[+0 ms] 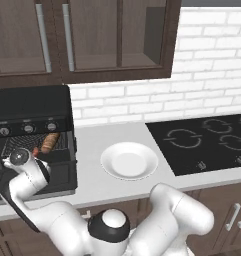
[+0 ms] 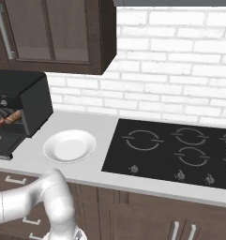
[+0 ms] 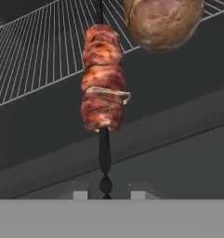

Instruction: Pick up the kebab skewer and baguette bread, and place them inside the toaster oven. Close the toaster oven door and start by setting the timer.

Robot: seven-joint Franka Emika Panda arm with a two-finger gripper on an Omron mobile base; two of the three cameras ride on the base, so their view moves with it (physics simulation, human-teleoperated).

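You had the gripper [image 3: 105, 194] pinching the kebab skewer [image 3: 103, 86] by the dark handle end of its stick, the two finger tips pressed close on either side of it at the bottom of the hand view. The skewer ran straight away from the hand, its red-brown meat chunks reaching out over the wire rack [image 3: 39, 56] of the toaster oven [image 1: 32, 107]. Just beside the meat, at the upper right of the hand view, you could see the rounded end of the baguette bread [image 3: 163, 22] lying on that same rack. From the left base view, the bread [image 1: 50, 141] sat inside the oven's open mouth below the three knobs, with the skewer's red meat [image 1: 36, 150] just beside its lower end, and the toaster oven door [image 1: 59, 175] hung dropped open in front. The arm reached in low from the front of the oven. On the counter [image 1: 92, 145], well apart from the oven, a white plate [image 1: 129, 161] stood between it and the black cooktop [image 1: 207, 140].
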